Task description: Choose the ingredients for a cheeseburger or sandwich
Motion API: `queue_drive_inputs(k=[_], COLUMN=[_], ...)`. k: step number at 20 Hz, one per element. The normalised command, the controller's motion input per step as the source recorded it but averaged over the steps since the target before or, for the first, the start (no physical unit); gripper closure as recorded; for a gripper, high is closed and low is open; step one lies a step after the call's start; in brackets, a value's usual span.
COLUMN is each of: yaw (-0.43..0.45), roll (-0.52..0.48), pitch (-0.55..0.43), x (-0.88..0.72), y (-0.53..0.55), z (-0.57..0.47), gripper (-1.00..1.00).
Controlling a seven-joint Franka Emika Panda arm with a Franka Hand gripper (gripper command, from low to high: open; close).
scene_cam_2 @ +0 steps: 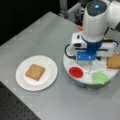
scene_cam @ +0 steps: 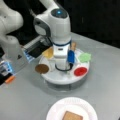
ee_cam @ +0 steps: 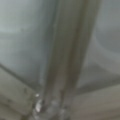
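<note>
While the arm stands low over the middle of the white divided tray (scene_cam: pixel 53 77) on the counter (scene_cam_2: pixel 45 32), its pincer is hidden under the wrist, so whether it is open or closed cannot be told. One bread square (scene_cam_2: pixel 35 72) already lies on the paper plate (scene_cam_2: pixel 22 82); the patty (scene_cam: pixel 41 68), cheese (scene_cam: pixel 48 53), lettuce (scene_cam_2: pixel 100 77), red disc (scene_cam_2: pixel 76 72) and second bread (scene_cam_2: pixel 114 61) sit in tray compartments. Being so close to the dividers, the fingers could likely catch a wall and shove the tray, or pinch a wrong piece
</note>
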Motion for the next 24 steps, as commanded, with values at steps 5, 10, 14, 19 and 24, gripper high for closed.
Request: queue_drive_inputs(k=[5,10,14,19,24], yaw=[0.444,0.447,0.415,0.322,0.303], roll=[0.086,0.089,0.08,0.078,0.071], pitch=[0.073,0.07,0.064,0.074,0.071], x=[0.02,0.11,0.18,0.25,0.33], y=[0.24,0.26,0.27,0.3,0.31], z=[-0.19,-0.22,-0.25,-0.3,-0.37], gripper=[-1.0,-1.0,-1.0,-1.0,-1.0])
